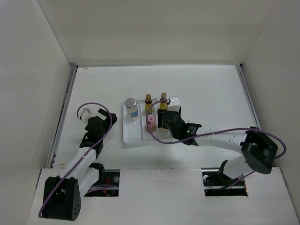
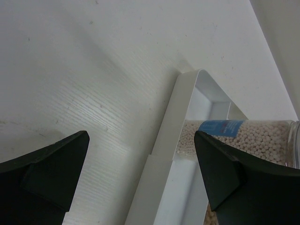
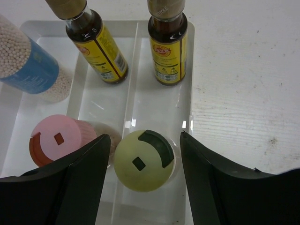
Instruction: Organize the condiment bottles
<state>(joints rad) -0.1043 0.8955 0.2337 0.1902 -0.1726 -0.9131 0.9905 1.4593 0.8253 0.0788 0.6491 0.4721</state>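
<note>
A white tray (image 1: 132,136) holds the condiment bottles. The clear bottle (image 1: 131,107) (image 3: 28,65) with the blue label stands in its left compartment. Two brown bottles (image 1: 148,101) (image 1: 163,100) with yellow labels (image 3: 98,44) (image 3: 168,47) stand at the back. The pink bottle (image 1: 151,123) (image 3: 56,139) is in the middle compartment. The cream bottle (image 3: 144,161) stands in the right one, between the fingers of my right gripper (image 3: 144,137) (image 1: 165,123), which is open with a gap on each side. My left gripper (image 2: 141,135) (image 1: 96,123) is open over the bare table left of the tray, beside the clear bottle (image 2: 243,133).
The white camera housing on my right gripper is just behind the tray's right back corner. White walls close off the table on the left, back and right. The table surface (image 3: 243,84) runs bare to the right of the tray.
</note>
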